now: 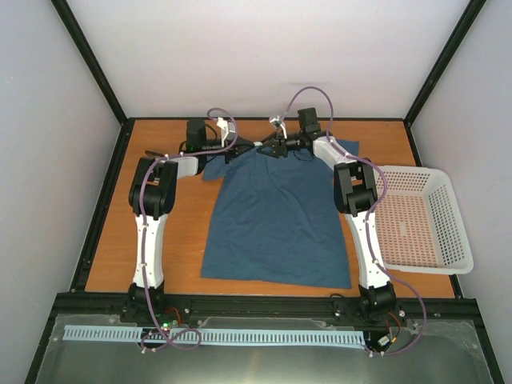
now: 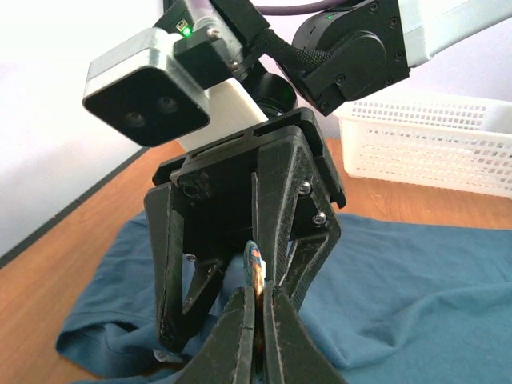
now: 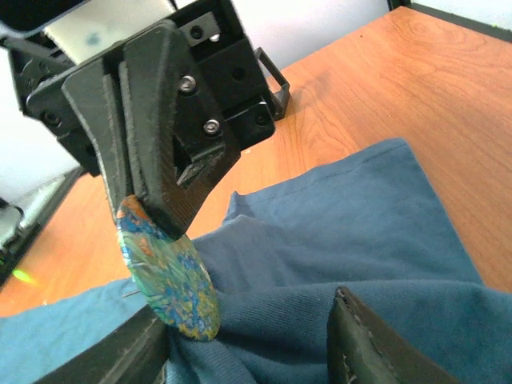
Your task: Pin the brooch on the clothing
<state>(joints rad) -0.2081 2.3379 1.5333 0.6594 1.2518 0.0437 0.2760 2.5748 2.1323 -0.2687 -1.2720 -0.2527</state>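
Green-blue-yellow print with orange at the top edge: that's the brooch (image 3: 168, 280), a round disc. My left fingers (image 3: 148, 136) are clamped on its upper rim. The disc hangs below their tips, tilted, printed face toward the right wrist camera. Its lower edge sits at the bunched fabric; can't tell if it's touching or just above.

In the left wrist view the brooch (image 2: 254, 272) is edge-on, a thin sliver pinched between my two left pads.

The T-shirt (image 1: 276, 220) is dark teal-blue. It lies mostly flat on the wooden surface (image 1: 182, 240), hem toward my bases and neck end at the far side. The fabric is rucked up into folds right under the brooch.

My right fingers (image 3: 368, 344) are partly open, gripping nothing, with a raised fold of shirt lying between them. In the left wrist view they (image 2: 172, 264) point nearly level, directly opposite my left ones.

In the top view both wrists meet nose to nose over the collar area.

The white mesh basket (image 1: 458, 232) sits on the surface outboard of my right arm, apart from the shirt.
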